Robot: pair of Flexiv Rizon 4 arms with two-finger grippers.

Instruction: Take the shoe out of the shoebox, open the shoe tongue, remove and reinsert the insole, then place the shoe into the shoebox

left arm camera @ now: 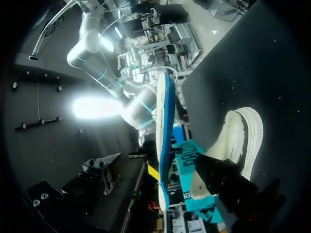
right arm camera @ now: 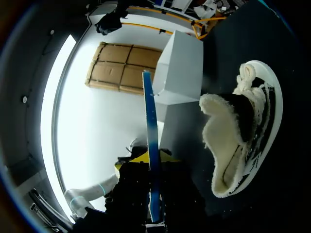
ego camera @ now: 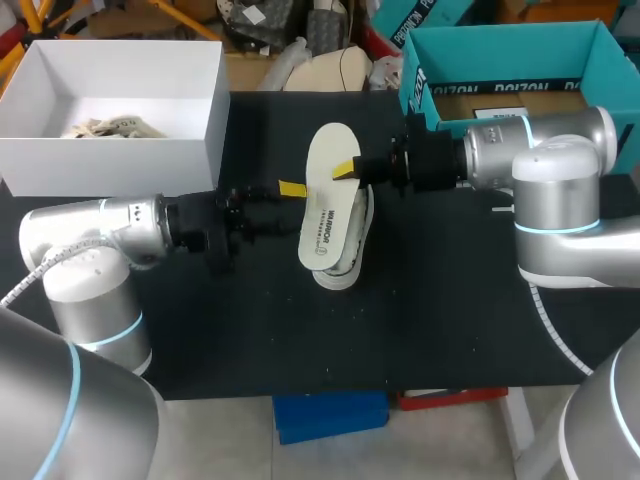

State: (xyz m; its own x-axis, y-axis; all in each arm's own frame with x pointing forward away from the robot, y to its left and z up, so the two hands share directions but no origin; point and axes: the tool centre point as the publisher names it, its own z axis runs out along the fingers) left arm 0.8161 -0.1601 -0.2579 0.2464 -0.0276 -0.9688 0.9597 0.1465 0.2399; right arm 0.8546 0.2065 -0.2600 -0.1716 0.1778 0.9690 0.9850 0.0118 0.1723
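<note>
**Insole [ego camera: 325, 200] held over the shoe [ego camera: 337, 272], and a slip is the worry**

Far left of the shoe, the white shoebox [ego camera: 110, 165] sits at the surface [ego camera: 430, 300] edge with paper inside. Closer in, the left hand [ego camera: 284, 203] hovers just left of the shoe. Open or closed? It's open. The shoe rests mid-surface with the insole above it, pinched along one edge by the right hand [ego camera: 349, 170], which grips it from the shoe's right. A grip that thin could let the insole twist or drop. Feed it in crooked and it may fold against the fleecy collar. The two hands are close, so a bump is possible. There's bare surface nearer than the shoe and to its right, and a teal box [ego camera: 500, 30] crowds the far right.
</note>
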